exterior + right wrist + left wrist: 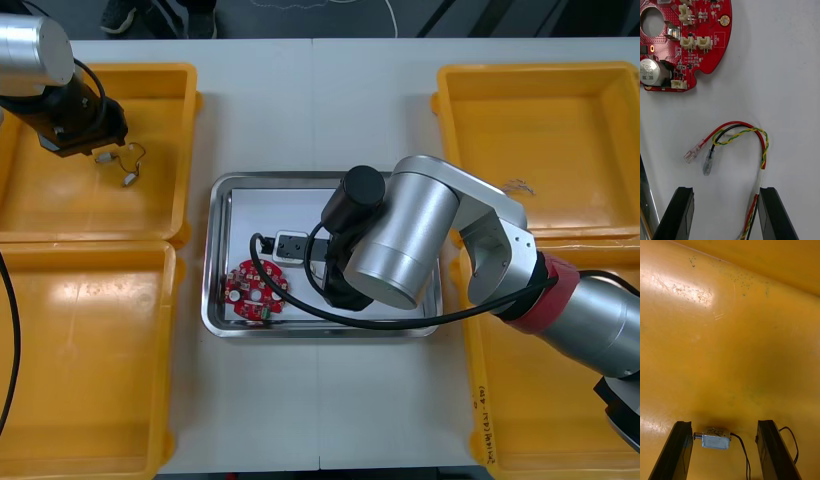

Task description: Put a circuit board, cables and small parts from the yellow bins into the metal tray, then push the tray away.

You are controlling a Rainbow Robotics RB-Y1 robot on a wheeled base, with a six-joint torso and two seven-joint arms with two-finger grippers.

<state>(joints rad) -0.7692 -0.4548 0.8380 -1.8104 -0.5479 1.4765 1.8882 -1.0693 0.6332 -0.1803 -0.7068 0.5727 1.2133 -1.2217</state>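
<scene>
My left gripper point(726, 454) is open low in the far left yellow bin point(165, 120). A small metal part point(715, 440) with a thin black wire lies between its fingers, closer to one of them. From above, that gripper point(92, 147) hangs over two small metal parts point(129, 180) joined by wire. My right gripper point(726, 215) is open just above the metal tray's white floor point(790, 75). A red and yellow cable point(740, 132) lies loose ahead of it, its tail running along one finger point(775, 213). The round red circuit board point(688, 37) lies beyond; in the front view the circuit board point(254, 291) sits in the tray point(214, 250).
My right arm point(400, 240) covers much of the tray. The arm's black cable point(290, 300) and camera show beside the board. Yellow bins stand near left point(90, 360), far right point(540, 140) and near right point(500, 420).
</scene>
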